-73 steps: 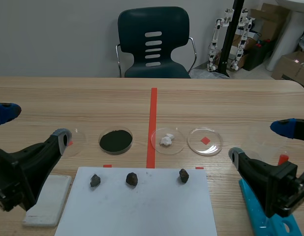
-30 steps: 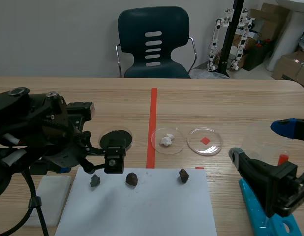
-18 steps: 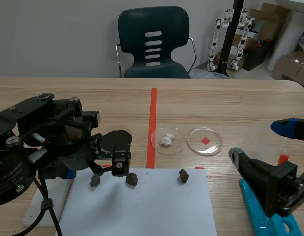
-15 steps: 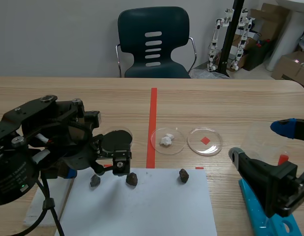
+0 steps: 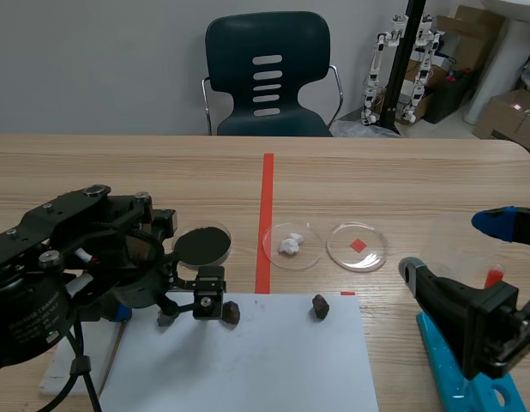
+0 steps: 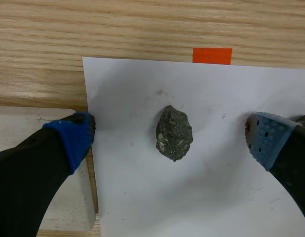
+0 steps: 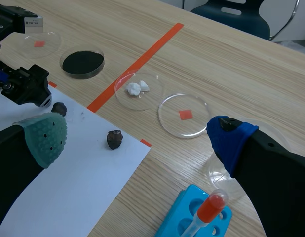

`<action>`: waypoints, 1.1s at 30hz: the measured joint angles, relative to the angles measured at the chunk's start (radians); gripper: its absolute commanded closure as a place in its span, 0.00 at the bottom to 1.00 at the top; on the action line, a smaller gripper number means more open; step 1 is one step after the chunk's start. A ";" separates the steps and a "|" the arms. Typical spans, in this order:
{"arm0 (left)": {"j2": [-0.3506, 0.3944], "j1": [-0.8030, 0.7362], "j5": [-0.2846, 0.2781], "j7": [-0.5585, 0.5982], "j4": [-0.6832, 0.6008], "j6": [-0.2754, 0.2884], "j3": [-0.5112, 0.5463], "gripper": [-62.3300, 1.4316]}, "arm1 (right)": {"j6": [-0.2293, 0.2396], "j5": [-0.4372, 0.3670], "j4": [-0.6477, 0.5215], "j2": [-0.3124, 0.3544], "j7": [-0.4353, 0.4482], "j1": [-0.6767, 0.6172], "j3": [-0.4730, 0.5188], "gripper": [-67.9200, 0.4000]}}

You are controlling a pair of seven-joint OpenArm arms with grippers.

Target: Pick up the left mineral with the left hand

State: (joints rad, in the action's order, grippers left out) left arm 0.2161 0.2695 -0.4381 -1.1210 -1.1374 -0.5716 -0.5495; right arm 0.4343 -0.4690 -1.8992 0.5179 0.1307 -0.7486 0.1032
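The left mineral [image 6: 174, 133], a dark grey speckled lump, lies on the white paper [image 6: 202, 197] near its left edge. My left gripper [image 6: 170, 139] hangs low over it, open, with a blue pad [image 6: 73, 139] on either side and clear gaps to the stone. In the scene view the left arm covers that mineral, with the left gripper [image 5: 169, 314] down at the paper's left corner. The middle mineral [image 5: 231, 312] and right mineral [image 5: 320, 305] lie further right. My right gripper [image 7: 137, 140] stands open and holds nothing, at the table's right side.
Behind the paper stand a dish of black powder [image 5: 202, 245], a dish with white bits [image 5: 292, 244] and a dish with a red square [image 5: 358, 245]. A white slab [image 6: 24, 148] lies left of the paper. A blue tube rack [image 7: 192, 219] sits under the right gripper.
The left arm has swung in from the table's left and come down over the left mineral, sinking lower in the last half second. The right arm and the minerals have not moved.
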 measured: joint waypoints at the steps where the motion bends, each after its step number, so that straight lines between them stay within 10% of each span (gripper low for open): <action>1: 0.000 0.000 0.000 0.000 0.000 0.001 0.000 0.14 | 0.000 0.000 0.000 0.000 0.000 0.000 0.000 0.13; 33: -0.016 0.005 0.011 0.000 0.000 0.005 0.000 0.84 | 0.000 0.000 0.000 0.000 0.000 0.000 0.000 0.13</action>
State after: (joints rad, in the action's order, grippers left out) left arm 0.1997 0.2745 -0.4271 -1.1210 -1.1374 -0.5667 -0.5499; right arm 0.4343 -0.4690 -1.8992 0.5179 0.1307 -0.7486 0.1032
